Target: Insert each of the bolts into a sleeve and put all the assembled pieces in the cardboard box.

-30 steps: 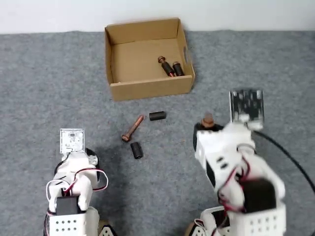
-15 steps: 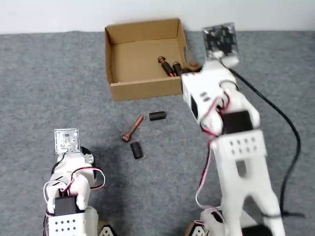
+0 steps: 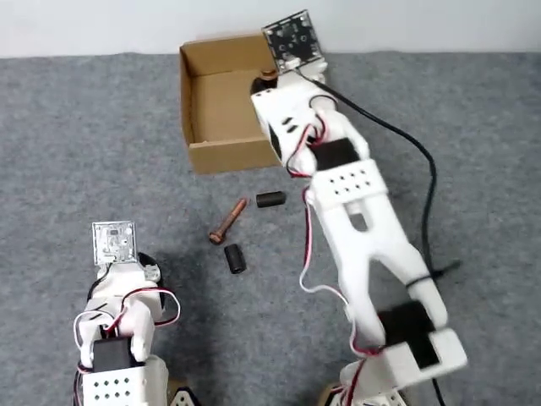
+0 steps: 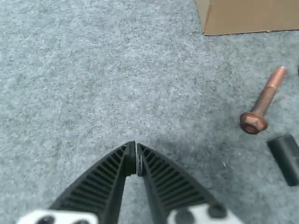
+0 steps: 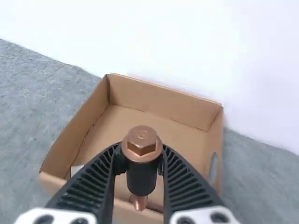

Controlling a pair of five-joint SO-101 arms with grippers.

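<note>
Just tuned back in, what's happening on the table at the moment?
The right gripper is shut on an assembled bolt and sleeve, held over the cardboard box and not yet released. The left gripper is shut and empty, low over the grey carpet. On the carpet in front of the box lie a loose bolt, a sleeve by its tip and another sleeve near its head.

1. Left arm and right arm: white shells, black servo blocks, looping red and white wires.
2. Black cable trails along the right arm.
3. Fingers black, ribbed inside.
</note>
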